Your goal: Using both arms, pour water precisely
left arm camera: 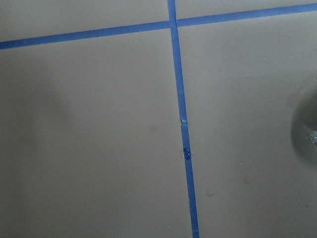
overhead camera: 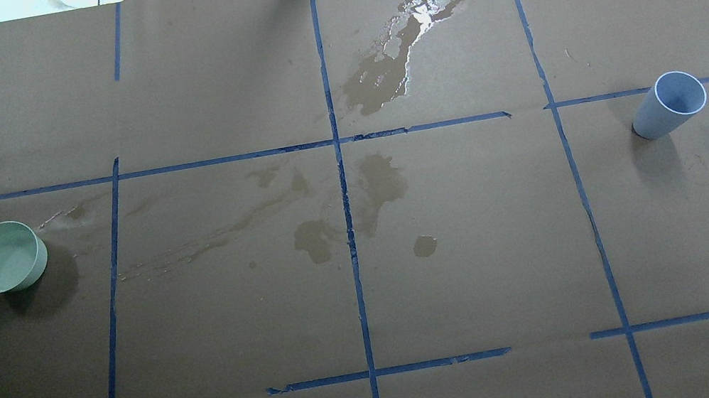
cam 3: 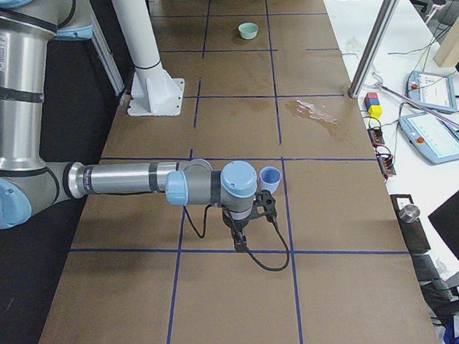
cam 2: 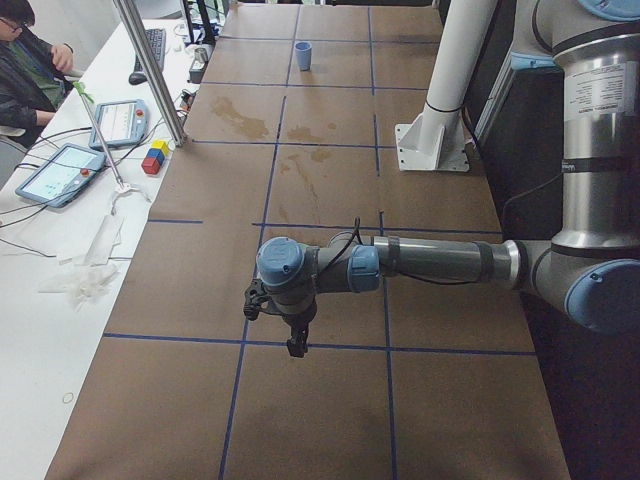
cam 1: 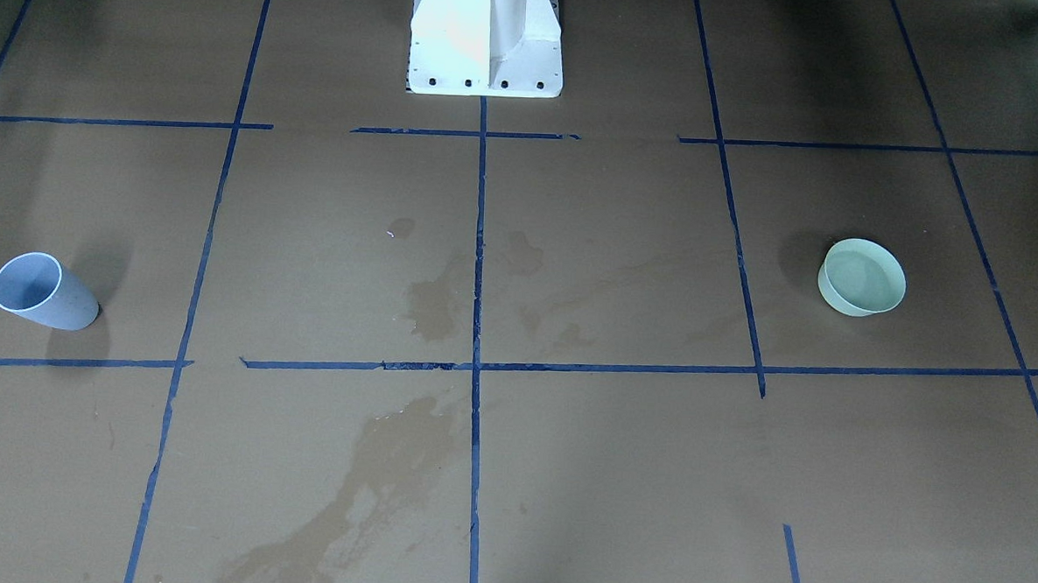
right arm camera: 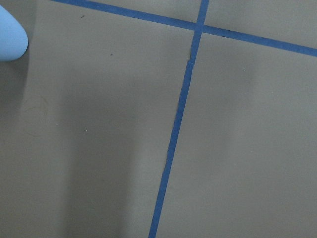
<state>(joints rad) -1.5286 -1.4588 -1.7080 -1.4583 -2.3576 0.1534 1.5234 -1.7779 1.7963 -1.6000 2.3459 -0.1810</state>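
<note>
A pale blue cup (overhead camera: 668, 103) stands upright on the table's right side in the overhead view; it also shows in the front view (cam 1: 46, 293). A mint-green bowl (overhead camera: 4, 257) sits on the left side and shows in the front view (cam 1: 863, 278) too. I cannot tell whether either holds water. The left arm (cam 2: 440, 262) reaches over the table with its gripper (cam 2: 296, 348) pointing down, hiding the bowl there. The right arm (cam 3: 128, 178) holds its gripper (cam 3: 239, 245) beside the blue cup (cam 3: 270, 177). I cannot tell if either gripper is open or shut.
Brown wet stains (overhead camera: 381, 187) mark the paper at mid-table, with a glinting puddle (overhead camera: 416, 8) at the far edge. The white pedestal (cam 1: 486, 36) stands at the robot's side. An operator (cam 2: 25, 60), tablets (cam 2: 60, 172) and a metal post (cam 2: 150, 70) are beyond it.
</note>
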